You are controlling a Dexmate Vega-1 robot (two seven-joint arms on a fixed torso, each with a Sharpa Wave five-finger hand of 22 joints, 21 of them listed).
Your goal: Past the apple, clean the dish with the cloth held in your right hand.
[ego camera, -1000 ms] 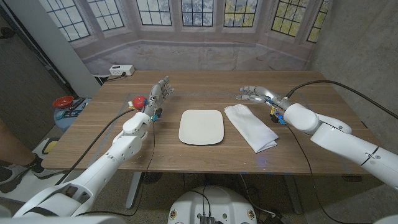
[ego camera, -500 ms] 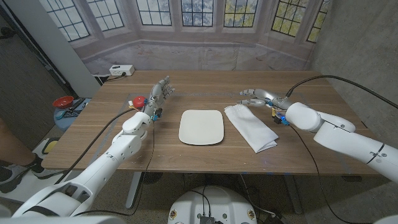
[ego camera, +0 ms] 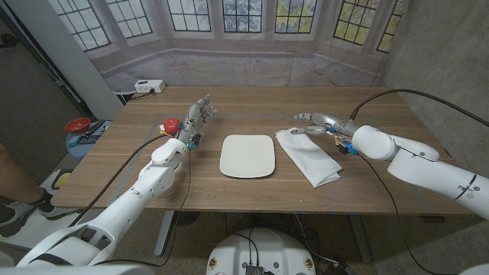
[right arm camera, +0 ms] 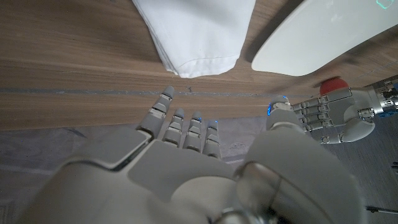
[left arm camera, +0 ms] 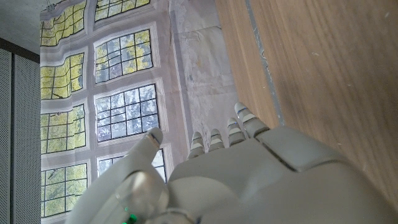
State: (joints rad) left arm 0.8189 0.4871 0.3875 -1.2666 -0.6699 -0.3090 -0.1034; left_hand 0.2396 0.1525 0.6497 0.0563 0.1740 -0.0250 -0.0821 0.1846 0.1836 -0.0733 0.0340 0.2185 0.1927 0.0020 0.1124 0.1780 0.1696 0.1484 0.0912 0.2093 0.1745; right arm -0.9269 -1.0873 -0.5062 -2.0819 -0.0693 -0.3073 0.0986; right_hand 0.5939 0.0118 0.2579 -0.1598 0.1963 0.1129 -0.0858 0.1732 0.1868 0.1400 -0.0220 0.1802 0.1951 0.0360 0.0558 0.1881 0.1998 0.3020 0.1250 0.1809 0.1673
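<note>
A white rounded-square dish lies mid-table, also seen as the dish in the right wrist view. To its right lies a folded white cloth, the same cloth ahead of my right hand. A red apple sits left of the dish, right beside my left hand, which stands with fingers extended and holds nothing. My right hand hovers at the cloth's far end, fingers spread, gripping nothing. The apple shows behind my left hand.
The wooden table has bare boards beyond the dish and along its front. Off its left side sit a red bowl and clutter. A white box lies on the far left corner. A person's leg is at the picture's left edge.
My right hand has drifted slightly nearer the cloth's far end and its fingers have spread. The left hand, apple, dish and cloth have not moved.
</note>
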